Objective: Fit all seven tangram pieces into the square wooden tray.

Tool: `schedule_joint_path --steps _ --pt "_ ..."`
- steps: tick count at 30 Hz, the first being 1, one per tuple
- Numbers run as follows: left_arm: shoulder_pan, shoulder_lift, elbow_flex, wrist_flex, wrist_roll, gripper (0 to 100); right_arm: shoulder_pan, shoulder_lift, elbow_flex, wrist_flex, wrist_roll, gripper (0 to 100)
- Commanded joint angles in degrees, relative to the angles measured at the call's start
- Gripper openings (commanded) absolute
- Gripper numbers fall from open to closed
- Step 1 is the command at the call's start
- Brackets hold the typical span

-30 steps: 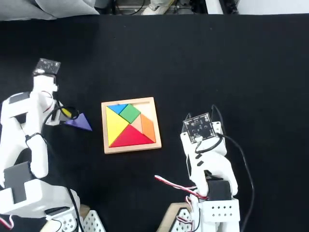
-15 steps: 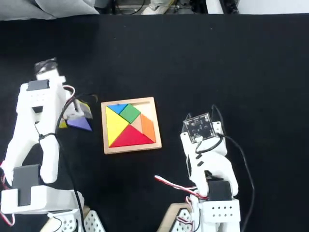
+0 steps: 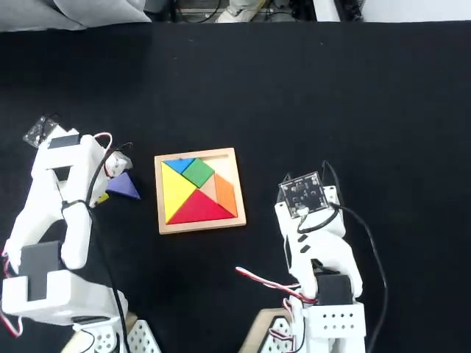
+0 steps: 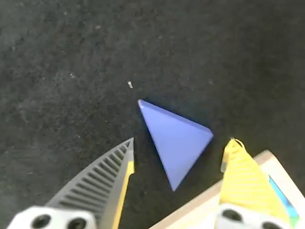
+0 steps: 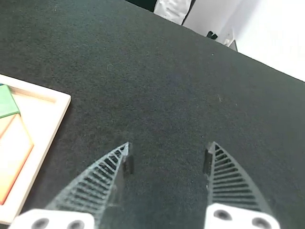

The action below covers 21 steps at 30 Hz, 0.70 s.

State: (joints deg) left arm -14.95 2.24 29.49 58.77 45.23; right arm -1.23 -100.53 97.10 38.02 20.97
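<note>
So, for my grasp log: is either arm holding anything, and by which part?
Nothing is held. The purple triangle lies on the table between the open jaws of the left gripper, touching neither. The right gripper is open too.

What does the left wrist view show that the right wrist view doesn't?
Left wrist view: a blue-purple wooden triangle on the black cloth, between the open fingers of the left gripper. Right wrist view: the right gripper, open over bare cloth, and a green wooden piece inside the square wooden tray. Both: the tray's rim and the cloth.
</note>
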Motion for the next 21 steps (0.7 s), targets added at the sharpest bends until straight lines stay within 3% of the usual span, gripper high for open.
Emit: schedule_joint_path --steps 1,13,21 --pt "-0.5 4.5 -1.0 -2.3 6.2 29 0.4 -1.1 -0.2 0.3 0.0 24.3" --pt "-0.4 10.6 -9.0 -0.3 6.6 29 0.4 -1.1 -0.2 0.3 0.0 24.3" --pt "-0.1 10.8 -7.7 -0.4 13.8 29 0.4 -1.1 -0.2 0.3 0.0 24.3"
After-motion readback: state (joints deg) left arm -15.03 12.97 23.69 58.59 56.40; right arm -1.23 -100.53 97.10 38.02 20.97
